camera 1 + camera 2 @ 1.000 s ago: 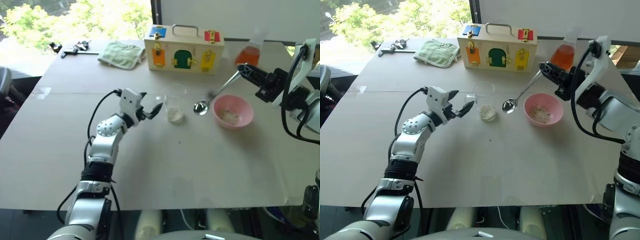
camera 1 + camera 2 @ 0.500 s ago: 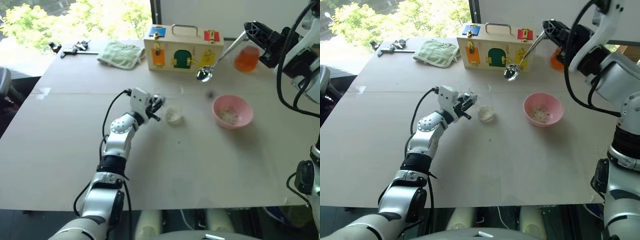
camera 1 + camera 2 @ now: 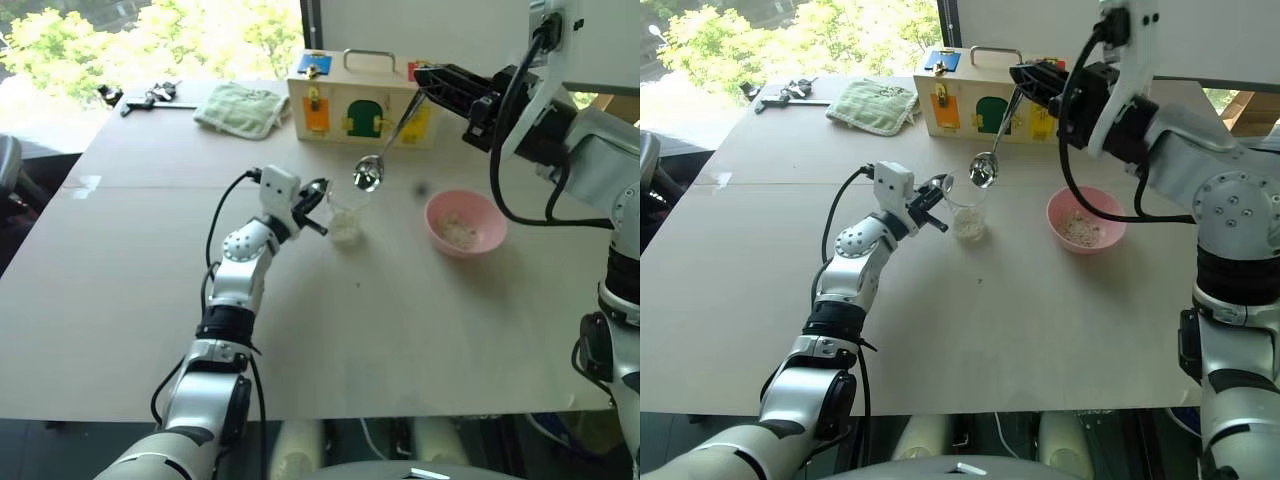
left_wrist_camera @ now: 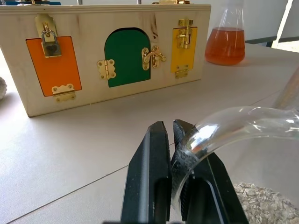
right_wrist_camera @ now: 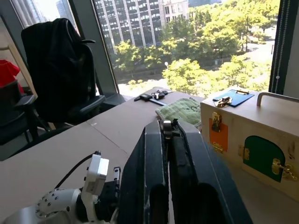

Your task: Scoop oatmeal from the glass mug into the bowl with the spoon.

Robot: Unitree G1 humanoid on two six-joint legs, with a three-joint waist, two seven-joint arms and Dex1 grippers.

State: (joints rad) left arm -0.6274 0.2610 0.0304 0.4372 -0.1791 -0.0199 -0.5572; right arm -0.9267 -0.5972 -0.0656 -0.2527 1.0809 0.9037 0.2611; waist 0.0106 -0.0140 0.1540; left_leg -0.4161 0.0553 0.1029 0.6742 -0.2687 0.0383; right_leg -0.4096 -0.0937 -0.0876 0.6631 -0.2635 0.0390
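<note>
Wide pale beige table (image 3: 420,330), matte, with a seam running left to right across its far half. Beyond the far-left edge, big windows give onto sunlit green trees; a white wall stands behind the far-right side. In the right wrist view, a black office chair (image 5: 56,70) by the windows and tall buildings outside.

Far on the table: a light wooden latch box with orange, green and yellow doors and a metal handle (image 3: 362,100); left of it a folded pale green cloth (image 3: 243,108); further left some small dark tools (image 3: 150,97). A conical glass flask of orange liquid (image 4: 225,39) stands right of the box.

Small clear glass mug with a side handle (image 3: 345,218) sits upright near the table's middle, a low heap of pale off-white oatmeal flakes (image 3: 345,233) in its bottom. The left gripper (image 3: 318,205) is clenched on the mug's handle, which curves between the black fingers (image 4: 149,186) in the left wrist view.

The right gripper (image 3: 432,78) is clamped tight on the long thin handle of a slim shiny silver spoon (image 3: 385,140). The spoon hangs slanting down to the left, its oval bowl just above the mug's rim and apparently clear of it.

Small round pink bowl (image 3: 465,221) rests to the mug's right, apart from it, a scatter of flakes inside.
</note>
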